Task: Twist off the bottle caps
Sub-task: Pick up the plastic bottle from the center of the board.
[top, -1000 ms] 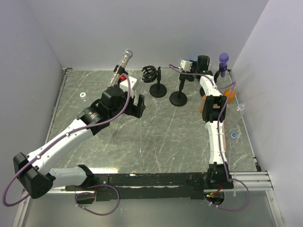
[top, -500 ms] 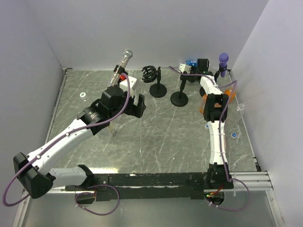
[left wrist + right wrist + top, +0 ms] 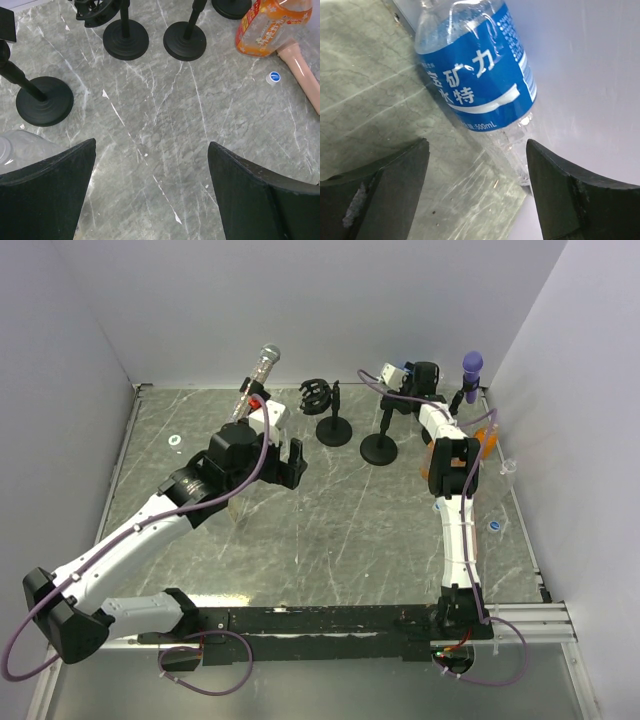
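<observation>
your right gripper [image 3: 477, 145] sits at the bench's far edge, toward the right corner, jaws spread wide and clasping nothing. the blue-labelled bottle [image 3: 475, 75] shows just beyond its fingertips, against the back wall (whether a finger touches it cannot be told, and its cap is out of frame). your left gripper [image 3: 152, 145] hangs over the bench's left half, jaws likewise spread, only marble between them. one blue cap [image 3: 274, 77] rests loose on the bench [image 3: 165, 125] near the right edge, close to the orange bottle [image 3: 267, 25]. a second cap [image 3: 175, 440] lies near the right edge too. black stand bases [image 3: 185, 41] cluster toward the far edge.
</observation>
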`<state>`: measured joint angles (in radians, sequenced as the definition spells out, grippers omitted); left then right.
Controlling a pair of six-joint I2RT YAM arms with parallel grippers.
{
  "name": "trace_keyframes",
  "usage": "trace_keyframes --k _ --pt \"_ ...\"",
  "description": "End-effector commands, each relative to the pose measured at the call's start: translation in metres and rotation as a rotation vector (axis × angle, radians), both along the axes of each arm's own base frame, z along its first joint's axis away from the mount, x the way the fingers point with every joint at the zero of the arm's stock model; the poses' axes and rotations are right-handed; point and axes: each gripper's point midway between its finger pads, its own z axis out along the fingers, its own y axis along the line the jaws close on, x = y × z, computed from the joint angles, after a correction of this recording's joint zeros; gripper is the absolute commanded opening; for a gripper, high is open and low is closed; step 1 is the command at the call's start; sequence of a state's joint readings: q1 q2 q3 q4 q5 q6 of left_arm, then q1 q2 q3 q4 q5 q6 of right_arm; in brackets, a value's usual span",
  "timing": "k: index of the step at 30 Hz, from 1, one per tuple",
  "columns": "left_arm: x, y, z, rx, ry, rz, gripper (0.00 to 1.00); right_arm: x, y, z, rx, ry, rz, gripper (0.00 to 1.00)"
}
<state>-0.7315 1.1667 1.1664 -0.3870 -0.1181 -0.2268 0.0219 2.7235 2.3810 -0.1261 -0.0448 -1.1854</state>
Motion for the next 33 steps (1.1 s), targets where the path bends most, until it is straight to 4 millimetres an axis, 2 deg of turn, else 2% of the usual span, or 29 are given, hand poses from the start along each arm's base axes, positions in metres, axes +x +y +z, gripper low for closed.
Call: trace_keyframes --k 1,6,9,15,18,20,24,29,33 --pt "-0.005 0.003 0.028 -0.051 -0.045 -0.007 0.97 -0.002 -0.007 0.100 0.046 -0.148 -0.060 0.86" --pt "-0.009 0.004 0.035 -0.076 -0.056 -0.013 0.97 -0.010 -0.005 0.131 0.102 -0.180 -0.076 0.89" --pt "-0.012 0.005 0.037 -0.086 -0.056 -0.015 0.96 -0.014 0.004 0.149 0.134 -0.195 -0.064 0.90" --pt "-0.014 0.008 0.044 -0.097 -0.065 -0.013 0.97 -0.027 0.021 0.172 0.194 -0.178 -0.026 0.90" --pt "-0.015 0.008 0.046 -0.107 -0.068 -0.015 0.97 -0.038 0.031 0.193 0.248 -0.180 -0.002 0.89" --pt "-0.017 0.007 0.048 -0.114 -0.072 -0.020 0.97 -0.048 0.042 0.215 0.287 -0.188 0.027 0.89" --pt "-0.020 0.008 0.052 -0.131 -0.080 -0.028 0.97 -0.065 0.063 0.239 0.352 -0.179 0.076 0.89" --pt "-0.025 0.009 0.058 -0.149 -0.087 -0.037 0.97 -0.091 0.097 0.260 0.420 -0.136 0.156 0.89" --pt "-0.028 0.010 0.064 -0.151 -0.100 -0.050 0.97 -0.119 0.121 0.283 0.486 -0.088 0.240 0.90"
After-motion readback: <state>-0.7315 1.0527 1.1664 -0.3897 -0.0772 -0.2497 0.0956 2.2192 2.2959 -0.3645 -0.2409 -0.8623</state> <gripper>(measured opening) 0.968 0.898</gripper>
